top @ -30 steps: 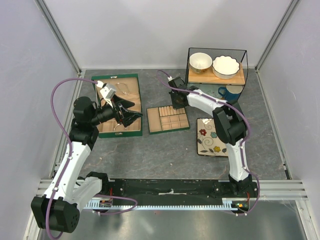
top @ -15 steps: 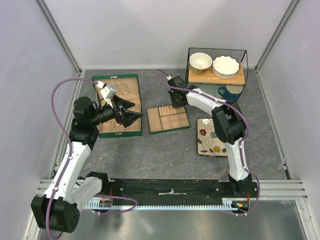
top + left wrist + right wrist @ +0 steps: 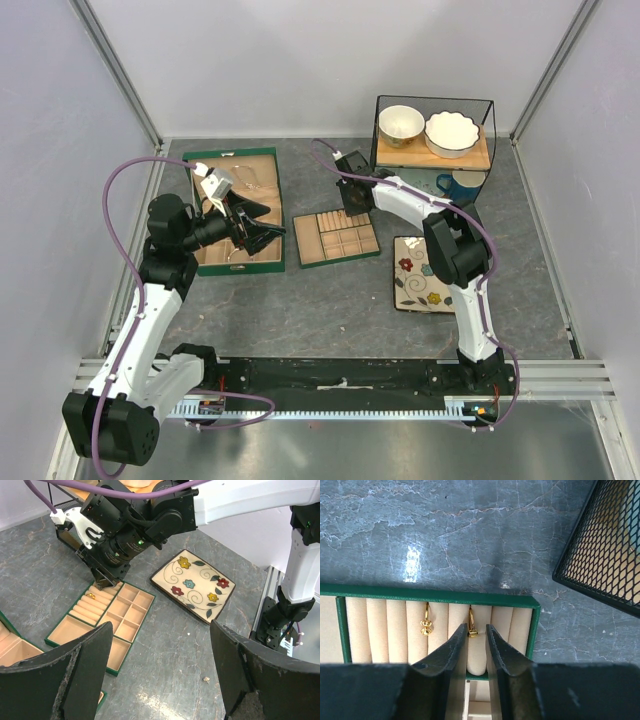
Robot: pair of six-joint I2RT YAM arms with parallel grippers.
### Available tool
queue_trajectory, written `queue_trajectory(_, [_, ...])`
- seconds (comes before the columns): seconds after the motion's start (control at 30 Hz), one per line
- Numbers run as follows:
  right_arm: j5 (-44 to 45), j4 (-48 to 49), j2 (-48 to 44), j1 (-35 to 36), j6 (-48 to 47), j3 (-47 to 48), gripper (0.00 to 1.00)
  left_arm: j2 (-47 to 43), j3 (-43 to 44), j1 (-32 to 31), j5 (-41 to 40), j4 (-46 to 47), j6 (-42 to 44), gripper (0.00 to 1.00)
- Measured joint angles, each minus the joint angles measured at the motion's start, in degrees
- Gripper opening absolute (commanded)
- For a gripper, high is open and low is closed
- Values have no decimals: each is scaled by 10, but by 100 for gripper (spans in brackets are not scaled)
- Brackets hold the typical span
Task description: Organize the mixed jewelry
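Right pincer (image 3: 475, 628) is down over the far end of the tray (image 3: 435, 594), right on the row of ring rolls. Its fingers (image 3: 451, 655) are drawn close with only a narrow slot between them, and cream padding shows through that slot. The tips sit either side of a small gold earring (image 3: 472, 629), which is tucked in a groove between two rolls. Whether either tip touches it is too close to call. Two grooves along sits the bow earring (image 3: 425, 626), also seated in the rolls and apart from the fingers. A black mesh basket (image 3: 600, 545) stands beyond the tray's corner.

Over to the left pincer (image 3: 160, 675): it is spread wide, nothing between the fingers (image 3: 75, 680), and it hangs in the air above the near part of the green box (image 3: 232, 267). It looks across at the right arm. From that wrist view, a loose gold bit (image 3: 205, 679) lies alone on the grey worktop (image 3: 330, 300), near the plate (image 3: 192, 585) and well apart from the tray.

From above, fine wiry pieces (image 3: 245, 183) lie in the far compartment of the box, too thin to tell apart. The tray sits just right of the box, and the flowered plate lies further right. Two bowls (image 3: 402, 124) rest on the basket's shelf at the back.
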Motion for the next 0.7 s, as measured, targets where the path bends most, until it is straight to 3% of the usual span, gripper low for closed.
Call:
queue_trajectory(0.33, [-2,-7,-17,0,-4,-2,34,0,0,0,0,0,0,86])
queue_trajectory(0.7, [-48,-3,-135,0,-28,-44,37,0,2,3,-14,-28,32,98])
